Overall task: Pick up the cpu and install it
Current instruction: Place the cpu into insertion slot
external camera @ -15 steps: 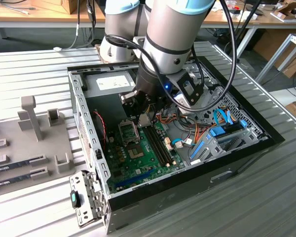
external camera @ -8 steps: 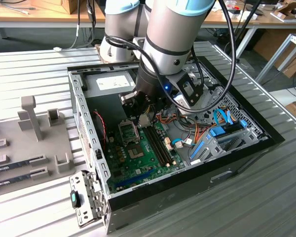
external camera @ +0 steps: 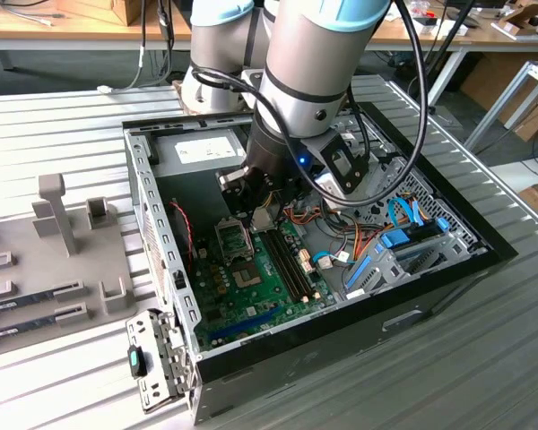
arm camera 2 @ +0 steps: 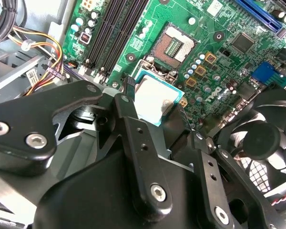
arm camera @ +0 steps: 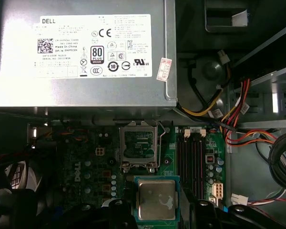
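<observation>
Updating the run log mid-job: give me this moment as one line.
gripper: shut on cpu | cpu: above motherboard, near socket, not seated | socket: open, empty

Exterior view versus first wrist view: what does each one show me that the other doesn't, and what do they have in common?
The exterior view gives the big grey robot arm, the whole black computer case and the slatted metal table it sits on. The first wrist view gives the silver-topped square cpu, gripped in the black tool. Both share the green motherboard, its black memory slots and the silver power supply box.
</observation>
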Action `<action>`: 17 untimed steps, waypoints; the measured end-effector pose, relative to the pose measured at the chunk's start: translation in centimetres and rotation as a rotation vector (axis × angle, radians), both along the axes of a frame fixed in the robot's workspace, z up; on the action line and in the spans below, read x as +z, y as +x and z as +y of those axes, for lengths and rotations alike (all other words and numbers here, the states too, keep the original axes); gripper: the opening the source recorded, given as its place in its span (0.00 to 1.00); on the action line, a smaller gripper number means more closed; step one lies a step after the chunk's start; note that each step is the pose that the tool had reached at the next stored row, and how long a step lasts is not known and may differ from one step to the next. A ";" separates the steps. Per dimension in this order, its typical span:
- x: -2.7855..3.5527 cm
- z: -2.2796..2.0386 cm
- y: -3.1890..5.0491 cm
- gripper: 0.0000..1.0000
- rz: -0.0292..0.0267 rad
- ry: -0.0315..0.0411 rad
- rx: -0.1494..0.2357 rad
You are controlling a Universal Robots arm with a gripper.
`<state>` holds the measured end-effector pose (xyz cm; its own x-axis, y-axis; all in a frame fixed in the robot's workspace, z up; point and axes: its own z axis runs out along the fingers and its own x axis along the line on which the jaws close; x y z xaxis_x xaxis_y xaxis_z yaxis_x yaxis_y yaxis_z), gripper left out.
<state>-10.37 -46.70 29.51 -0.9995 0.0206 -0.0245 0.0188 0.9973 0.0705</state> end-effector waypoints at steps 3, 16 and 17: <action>-0.05 -0.01 0.00 0.47 0.0000 0.0000 0.000; -0.29 -0.04 0.00 0.47 0.0001 -0.0001 0.000; -0.32 -0.04 0.00 0.47 0.0000 0.0000 0.000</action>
<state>-10.37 -46.74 29.19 -0.9995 0.0206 -0.0244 0.0188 0.9973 0.0705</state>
